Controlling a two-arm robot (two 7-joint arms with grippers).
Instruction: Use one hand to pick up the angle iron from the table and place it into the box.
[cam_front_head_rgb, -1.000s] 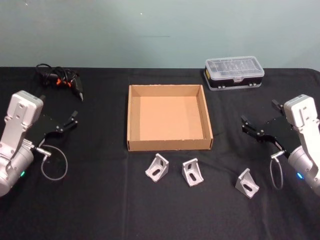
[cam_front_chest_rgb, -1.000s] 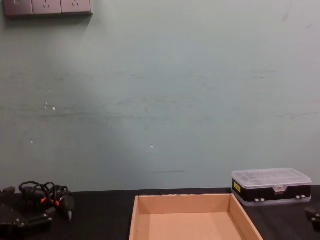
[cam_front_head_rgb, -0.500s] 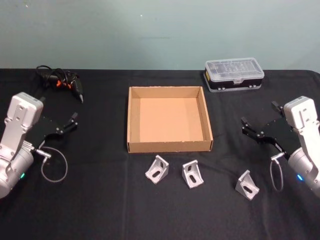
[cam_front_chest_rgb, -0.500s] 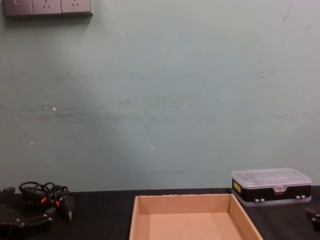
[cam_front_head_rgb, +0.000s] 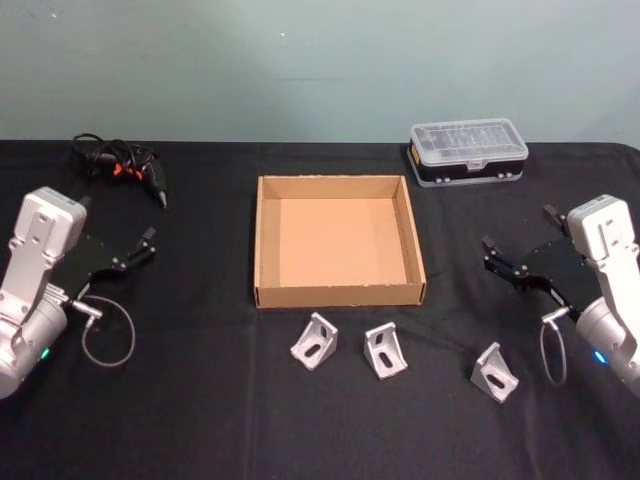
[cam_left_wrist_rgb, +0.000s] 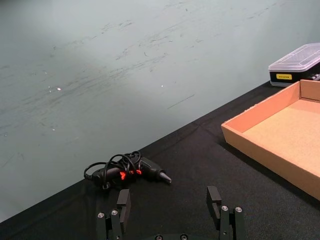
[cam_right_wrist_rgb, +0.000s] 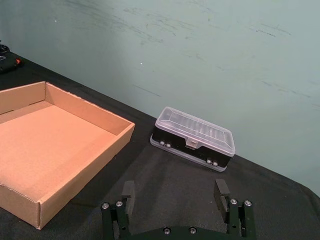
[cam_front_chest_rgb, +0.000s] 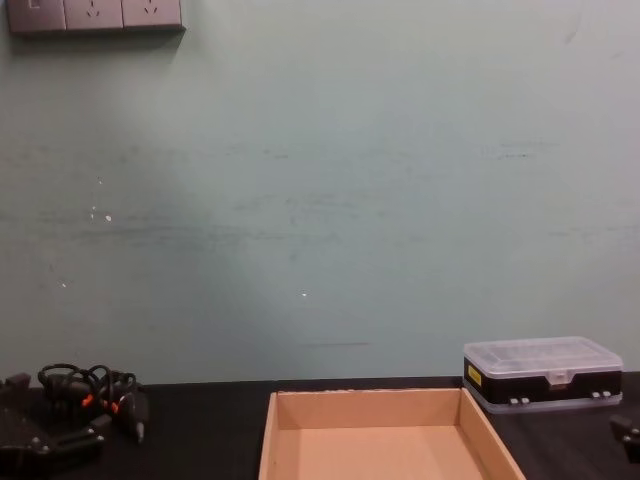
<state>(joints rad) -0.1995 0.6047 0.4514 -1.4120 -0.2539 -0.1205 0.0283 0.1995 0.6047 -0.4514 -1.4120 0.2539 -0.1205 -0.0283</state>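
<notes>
Unmoved since before, the left gripper (cam_front_head_rgb: 135, 250) is held open by the table's (cam_front_head_rgb: 200, 410) left edge. The right gripper (cam_front_head_rgb: 503, 262) is held open by the right edge. 3 angle irons (cam_front_head_rgb: 314, 338) (cam_front_head_rgb: 384, 349) (cam_front_head_rgb: 493, 371) are laid between the box (cam_front_head_rgb: 335, 292) and the front edge.

Boxy silver-grey arms (cam_front_head_rgb: 38, 262) — black fingers (cam_left_wrist_rgb: 123, 201), small screws (cam_right_wrist_rgb: 119, 203), looped cables (cam_front_head_rgb: 132, 333).

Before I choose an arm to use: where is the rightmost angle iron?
In the head view the rightmost angle iron lies on the table, on the robot's right, just nearer the robot than the right gripper.
</notes>
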